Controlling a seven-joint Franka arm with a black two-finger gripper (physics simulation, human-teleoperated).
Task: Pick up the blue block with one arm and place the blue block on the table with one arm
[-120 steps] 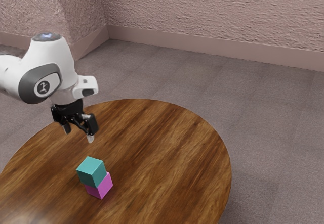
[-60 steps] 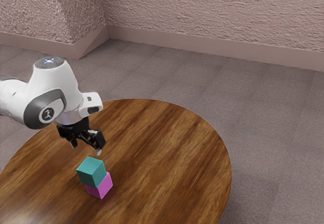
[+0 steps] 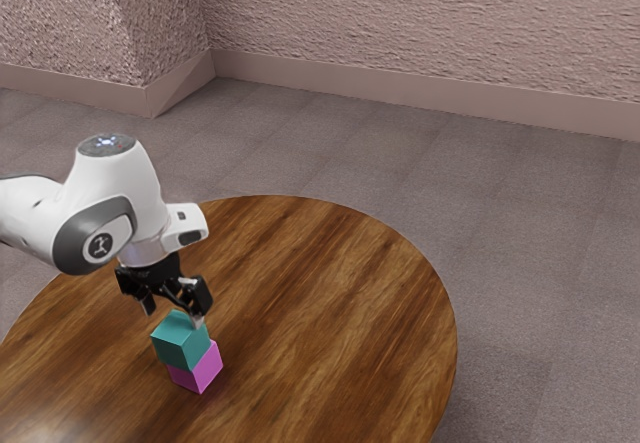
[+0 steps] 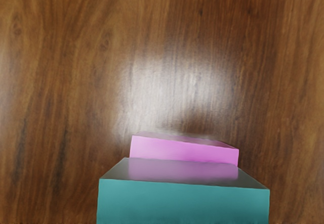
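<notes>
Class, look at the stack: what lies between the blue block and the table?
The pink block lies between them: the exterior view shows it beneath the blue block, resting on the table.

Pink block (image 3: 203, 368) on round wooden table (image 3: 330, 313)

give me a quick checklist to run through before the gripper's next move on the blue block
1. Fingers apart, ready to take the block: ok, the gripper is open.
2. Blue block sitting steady: ok, it looks level on top of the pink block.
3. Gripper at the blue block: ok, it is down close by the block's top.
4. Fingers lined up with two opposite sides and low enough to close: cannot tell.
5. Blue block gripped: not ok, the fingers are not shut on it.
6. Blue block on the table: not ok, the pink block is beneath it.
</notes>
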